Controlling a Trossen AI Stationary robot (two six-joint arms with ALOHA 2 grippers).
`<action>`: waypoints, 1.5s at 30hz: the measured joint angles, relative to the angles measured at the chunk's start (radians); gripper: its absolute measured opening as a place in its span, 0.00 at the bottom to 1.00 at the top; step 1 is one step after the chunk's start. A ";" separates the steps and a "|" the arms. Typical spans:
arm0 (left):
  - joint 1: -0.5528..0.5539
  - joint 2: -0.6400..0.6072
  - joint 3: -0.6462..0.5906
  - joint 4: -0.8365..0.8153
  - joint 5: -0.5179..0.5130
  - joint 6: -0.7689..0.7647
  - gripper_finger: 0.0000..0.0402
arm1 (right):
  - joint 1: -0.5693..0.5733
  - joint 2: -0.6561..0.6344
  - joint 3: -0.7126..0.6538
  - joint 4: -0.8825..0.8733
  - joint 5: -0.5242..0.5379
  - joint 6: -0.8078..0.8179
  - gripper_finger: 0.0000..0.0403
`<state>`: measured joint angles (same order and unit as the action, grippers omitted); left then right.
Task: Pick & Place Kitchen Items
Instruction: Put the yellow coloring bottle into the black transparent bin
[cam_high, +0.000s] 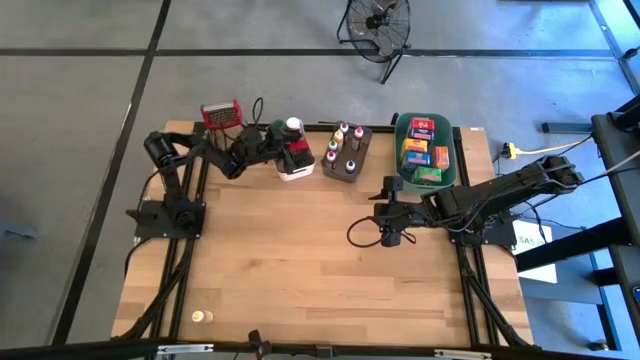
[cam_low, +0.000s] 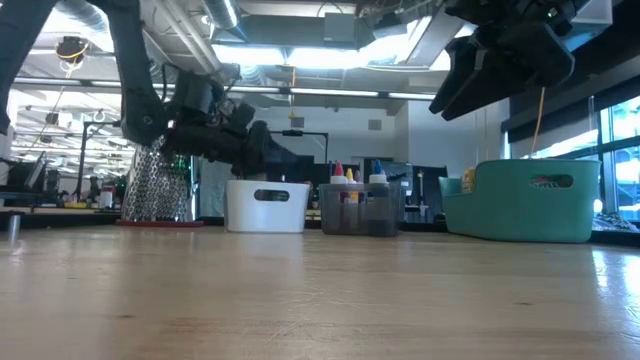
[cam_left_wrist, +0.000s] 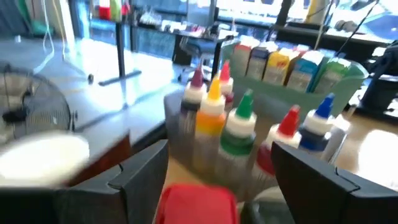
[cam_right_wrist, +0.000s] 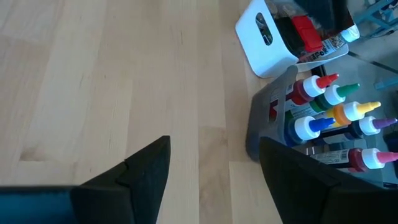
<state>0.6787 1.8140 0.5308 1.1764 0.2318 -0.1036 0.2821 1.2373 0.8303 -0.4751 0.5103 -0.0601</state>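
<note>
A wooden desk (cam_high: 300, 270) stands on a grey floor (cam_high: 70, 150) crossed by dark lines. Along its far edge sit a red-topped grater (cam_high: 221, 114), a white tub (cam_high: 293, 172), a grey tub (cam_high: 362, 160) and a green tub (cam_high: 455, 165). A black fan (cam_high: 378, 25) stands on the floor beyond the desk.

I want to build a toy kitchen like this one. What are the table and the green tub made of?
The table looks like wood: pale planks with grain lines and joints, smooth with a soft sheen. The green tub looks like plastic: one even teal colour, rounded moulded corners, a cut-out handle slot, a matte surface. It could be something else, but nothing suggests metal or cloth.
</note>
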 joint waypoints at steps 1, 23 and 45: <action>-0.003 -0.014 -0.001 0.001 0.000 0.012 0.69 | 0.000 0.000 0.000 0.000 -0.002 0.000 0.61; -0.448 -0.863 0.027 -0.823 -0.407 0.350 0.68 | 0.001 0.000 0.000 0.013 -0.079 0.022 0.61; -1.422 -0.663 0.480 -1.638 -1.006 -0.090 0.68 | 0.104 0.000 0.000 0.271 -0.470 0.145 0.61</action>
<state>-0.7428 1.1510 1.0109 -0.4617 -0.7740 -0.1935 0.3863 1.2377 0.8303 -0.2038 0.0406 0.0852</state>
